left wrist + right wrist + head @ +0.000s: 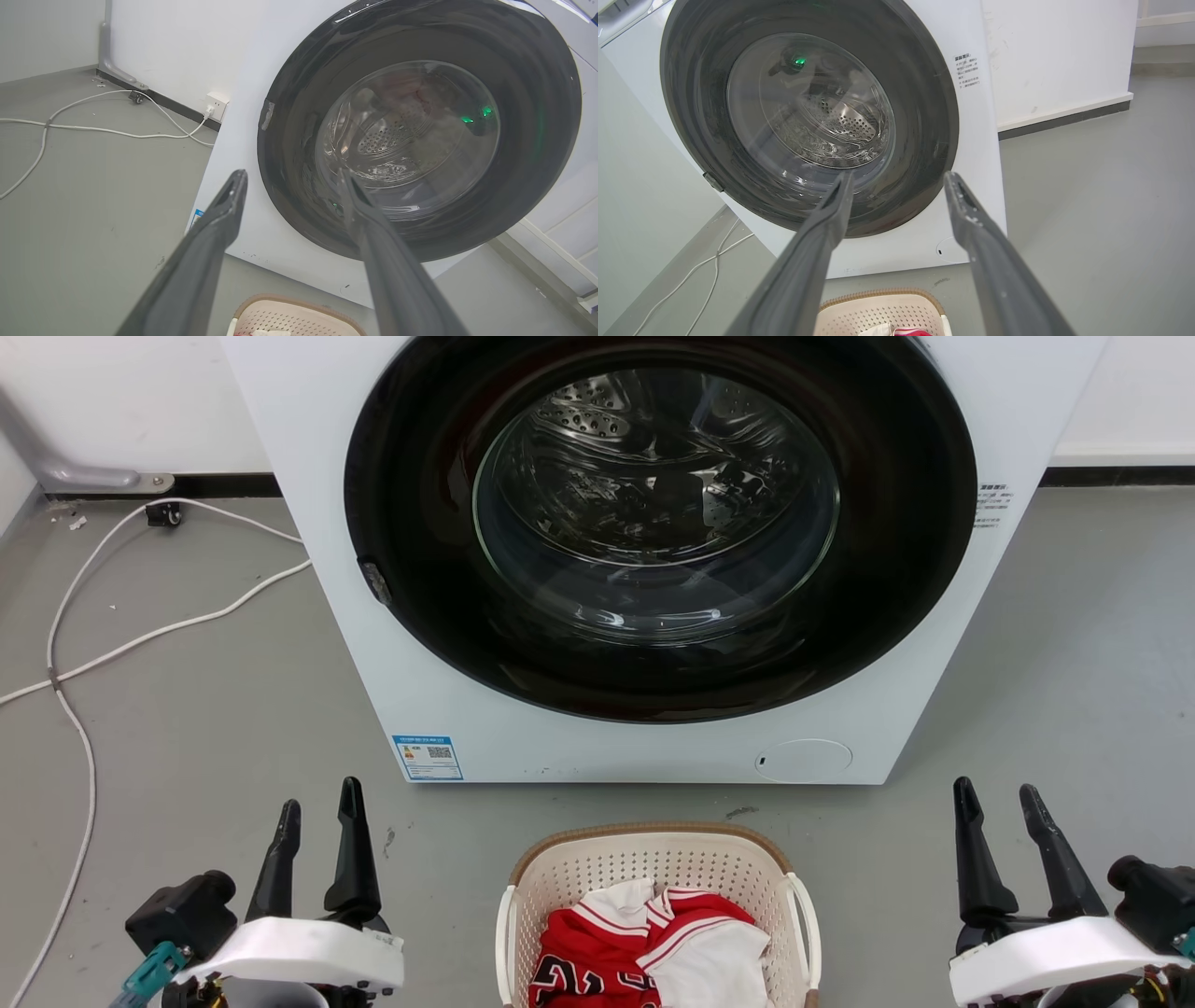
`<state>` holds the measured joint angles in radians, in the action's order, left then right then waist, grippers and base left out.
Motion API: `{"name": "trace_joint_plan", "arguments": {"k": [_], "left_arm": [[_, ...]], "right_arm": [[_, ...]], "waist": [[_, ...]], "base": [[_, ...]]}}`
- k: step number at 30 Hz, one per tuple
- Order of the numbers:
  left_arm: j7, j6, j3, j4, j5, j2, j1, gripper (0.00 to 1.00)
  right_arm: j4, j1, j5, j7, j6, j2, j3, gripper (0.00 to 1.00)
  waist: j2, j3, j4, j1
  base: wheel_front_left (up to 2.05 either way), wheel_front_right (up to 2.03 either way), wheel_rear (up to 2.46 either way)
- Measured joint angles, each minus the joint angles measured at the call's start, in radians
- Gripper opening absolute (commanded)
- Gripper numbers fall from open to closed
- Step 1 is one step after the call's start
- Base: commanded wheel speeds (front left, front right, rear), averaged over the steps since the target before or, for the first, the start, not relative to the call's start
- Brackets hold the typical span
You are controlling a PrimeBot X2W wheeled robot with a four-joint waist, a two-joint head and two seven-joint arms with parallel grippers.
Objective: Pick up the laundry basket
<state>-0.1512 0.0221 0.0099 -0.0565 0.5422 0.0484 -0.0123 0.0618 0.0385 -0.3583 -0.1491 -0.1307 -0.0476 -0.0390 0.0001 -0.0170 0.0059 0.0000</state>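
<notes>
Before the washer (pixel 523 728), the perforated, brown-rimmed laundry basket (pixel 653 828) sits between left pincer (pixel 321 795) and right pincer (pixel 994 788), both spread apart; head view reveals red-and-white clothes (pixel 597 952).

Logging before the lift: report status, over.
Left hand and right hand open, empty. Laundry basket on floor, clothes inside, untouched. Washer close behind; handles unobstructed.
</notes>
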Motion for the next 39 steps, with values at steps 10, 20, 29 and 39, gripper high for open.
{"name": "trace_joint_plan", "arguments": {"k": [10, 20, 29, 39], "left_arm": [[-0.028, 0.000, -0.008, 0.017, -0.118, 0.000, -0.011, 1.00], [-0.050, 0.000, -0.014, 0.021, -0.204, 0.000, -0.022, 1.00], [-0.068, -0.006, -0.022, 0.020, -0.277, 0.001, -0.037, 1.00], [-0.090, -0.011, -0.028, 0.021, -0.362, 0.001, -0.041, 1.00]], "right_arm": [[-0.023, 0.016, 0.112, -0.028, 0.000, 0.000, 0.006, 1.00], [-0.036, 0.026, 0.198, -0.051, 0.000, 0.000, 0.008, 1.00], [-0.046, 0.038, 0.276, -0.070, 0.000, 0.000, 0.017, 1.00], [-0.054, 0.045, 0.360, -0.090, 0.000, 0.000, 0.018, 1.00]], "waist": [[0.0000, -0.001, 0.003, 0.0000], [0.0000, -0.001, 0.004, 0.0000], [0.0000, -0.001, 0.001, 0.0000], [0.0000, -0.004, 0.000, 0.0000]], "base": [[0.00, 0.00, 0.00], [0.00, 0.00, 0.00], [0.00, 0.00, 0.00], [0.00, 0.00, 0.00]]}}
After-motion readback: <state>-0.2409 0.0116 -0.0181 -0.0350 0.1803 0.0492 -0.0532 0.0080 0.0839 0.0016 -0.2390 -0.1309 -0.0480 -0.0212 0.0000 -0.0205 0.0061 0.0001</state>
